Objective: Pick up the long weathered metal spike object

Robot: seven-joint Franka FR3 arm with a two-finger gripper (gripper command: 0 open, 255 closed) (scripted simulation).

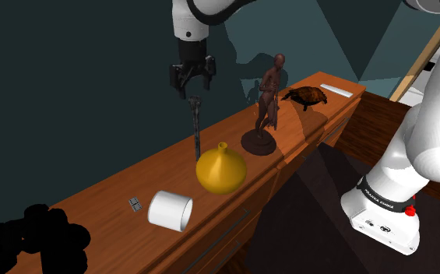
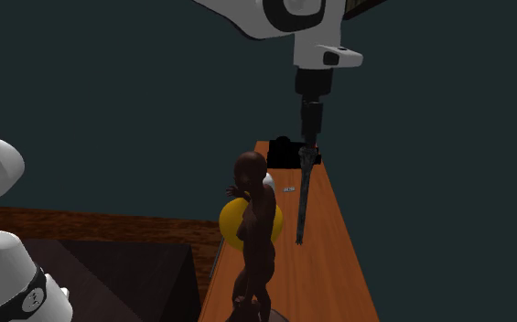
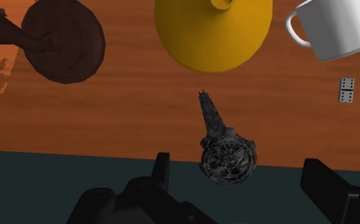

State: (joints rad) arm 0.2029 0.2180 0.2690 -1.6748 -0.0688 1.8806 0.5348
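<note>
Shoulder view, hand [image 1: 192, 88] vert. over upright spike [image 1: 197, 128]

glossy white arm [image 1: 432, 117] banded in black, all-black claw [image 1: 192, 87], one red button [image 1: 410, 209].

The shoulder and second exterior cameras are facing the claw [image 1: 193, 87] from opposite tabletop [image 1: 117, 187] ends, the wrist camera looking closely down beneath it.
</note>
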